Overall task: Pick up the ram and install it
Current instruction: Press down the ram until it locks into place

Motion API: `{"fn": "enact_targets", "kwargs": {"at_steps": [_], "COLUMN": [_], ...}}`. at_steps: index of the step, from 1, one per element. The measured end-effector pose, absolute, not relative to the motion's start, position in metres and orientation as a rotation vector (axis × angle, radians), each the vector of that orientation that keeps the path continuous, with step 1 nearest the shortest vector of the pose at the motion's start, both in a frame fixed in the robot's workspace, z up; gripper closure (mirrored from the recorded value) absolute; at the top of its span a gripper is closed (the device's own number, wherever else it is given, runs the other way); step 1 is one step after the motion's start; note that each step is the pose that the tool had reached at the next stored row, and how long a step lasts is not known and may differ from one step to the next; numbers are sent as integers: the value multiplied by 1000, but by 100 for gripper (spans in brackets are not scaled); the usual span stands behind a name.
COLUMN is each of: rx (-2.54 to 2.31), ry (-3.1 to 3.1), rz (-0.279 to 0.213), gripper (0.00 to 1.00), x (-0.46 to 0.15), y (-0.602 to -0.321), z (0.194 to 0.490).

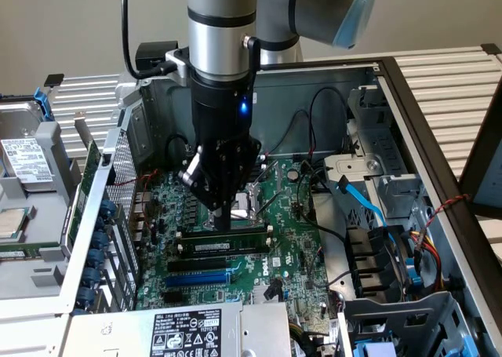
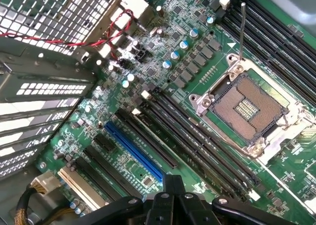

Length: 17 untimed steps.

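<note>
A: Start with the exterior view. Any writing you can read?

B: Little. The white label (image 1: 186, 330) on the metal box at the near edge carries black print and round marks, too small to read. A second white label (image 1: 25, 158) sits on the drive at the exterior view's left, also unreadable.

A: And the ram?

B: One stick, the ram (image 1: 227, 247), lies in a black slot on the green board (image 1: 294, 251), pale label strip showing. The claw (image 1: 222, 220) is right over it, tip just at the slot line (I cannot tell whether it touches or grips the stick, nor how its fingers stand). A blue light glows on the arm's black wrist.

A: Counts?

B: One blue slot (image 1: 200, 279) below the ram, one black slot between them. One blue cable (image 1: 362, 204) at the right. The case (image 1: 408, 98) is cut off at the near and right edges.

A: Now the wrist view.

B: The board (image 2: 192, 47) again, no readable print. One blue slot (image 2: 134, 152), one square metal socket (image 2: 247, 109) with its thin lever (image 2: 242, 29) standing up, and four long black slots (image 2: 197, 141) side by side between them. More black slots run off past the socket, cut by the edge. A red wire (image 2: 54, 41) crosses the grille. The claw's dark body (image 2: 170, 205) is partly cut off, fingertips in view.
</note>
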State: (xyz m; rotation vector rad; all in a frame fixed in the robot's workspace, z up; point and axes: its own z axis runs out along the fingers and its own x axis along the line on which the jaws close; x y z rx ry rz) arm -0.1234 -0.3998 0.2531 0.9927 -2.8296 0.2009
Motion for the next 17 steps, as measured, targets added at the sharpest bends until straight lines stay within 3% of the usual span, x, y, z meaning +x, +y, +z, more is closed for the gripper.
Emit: {"fn": "enact_targets", "kwargs": {"at_steps": [17], "rx": [654], "ry": [-2913], "rz": [175], "gripper": [90], "x": [-123], "y": [-400], "z": [253]}}
